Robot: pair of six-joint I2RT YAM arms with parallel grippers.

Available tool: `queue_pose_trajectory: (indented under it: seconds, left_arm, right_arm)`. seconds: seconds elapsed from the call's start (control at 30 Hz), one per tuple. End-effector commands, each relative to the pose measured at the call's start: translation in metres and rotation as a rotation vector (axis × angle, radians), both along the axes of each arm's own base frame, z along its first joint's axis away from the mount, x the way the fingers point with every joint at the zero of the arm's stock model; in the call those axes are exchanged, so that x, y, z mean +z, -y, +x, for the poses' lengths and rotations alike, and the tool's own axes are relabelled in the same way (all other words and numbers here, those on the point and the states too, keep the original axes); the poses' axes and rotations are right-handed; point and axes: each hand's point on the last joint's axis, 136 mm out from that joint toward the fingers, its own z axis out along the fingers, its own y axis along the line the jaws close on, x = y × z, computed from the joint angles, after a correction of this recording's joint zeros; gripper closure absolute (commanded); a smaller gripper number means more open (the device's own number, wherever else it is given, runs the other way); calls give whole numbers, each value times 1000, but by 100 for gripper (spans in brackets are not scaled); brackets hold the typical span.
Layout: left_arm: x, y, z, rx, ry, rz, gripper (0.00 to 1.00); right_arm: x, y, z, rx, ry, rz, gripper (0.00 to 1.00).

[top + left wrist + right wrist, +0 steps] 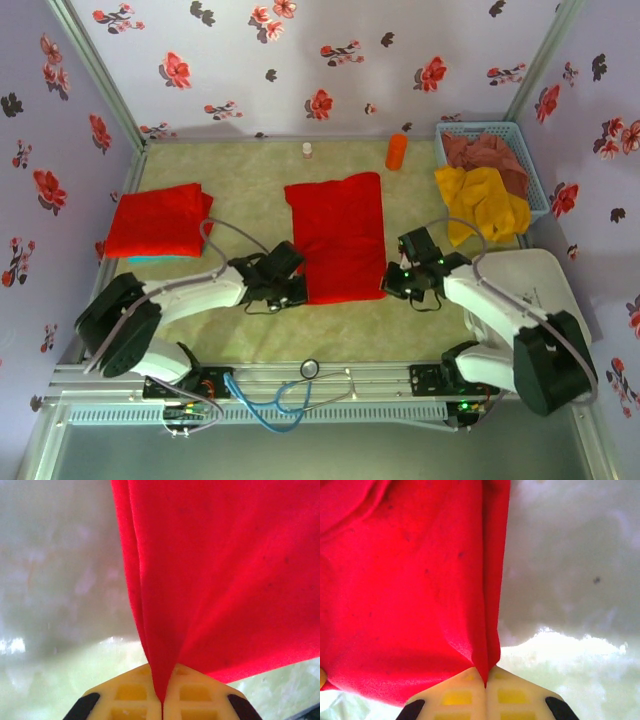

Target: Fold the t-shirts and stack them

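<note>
Yellow fingertips (132, 696) of the left gripper (162, 702) press together on a thin fold of the central t-shirt (225, 580). Its bright red cloth fans up from the pinch in smooth, soft layers. The right gripper (486, 680) is likewise clamped on this t-shirt, with a doubled edge running straight up from its closed pads.

From above, the central t-shirt lies on the pale green table (240, 170) as a long red rectangle with a plain face up. The two grippers hold its near left and near right corners.

Well to the left of it rests a folded t-shirt (157, 220), a compact red square with a teal sliver under its near edge. To its right stands a blue basket (478, 127). A yellow cloth (480, 200) spills over the basket's rim and a dusky pink cloth (485, 152) lies inside. Beyond its far edge stand an orange cylinder (397, 152) and a small white bottle (307, 150).
</note>
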Motion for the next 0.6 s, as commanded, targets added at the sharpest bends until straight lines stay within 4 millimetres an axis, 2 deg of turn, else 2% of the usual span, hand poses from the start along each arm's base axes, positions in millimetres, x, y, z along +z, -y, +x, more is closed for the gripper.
queue_pose_trajectory:
  seconds: [0.0, 0.13, 0.23, 0.33, 0.57]
  left_arm:
    - [5, -8, -11, 87, 32, 10, 100]
    - [15, 0, -32, 76, 35, -9, 100]
    - [26, 0, -38, 84, 37, -8, 100]
    - [44, -5, -38, 100, 54, 2, 100]
    - [80, -16, -31, 125, 86, 14, 100]
  right_arm:
    - [-4, 16, -26, 4, -23, -54, 100]
    - [10, 20, -41, 21, 2, -71, 100]
    - [31, 22, -43, 10, 54, -53, 100]
    - [51, 24, -39, -9, 103, -43, 100]
    - [79, 15, -19, -18, 163, -22, 100]
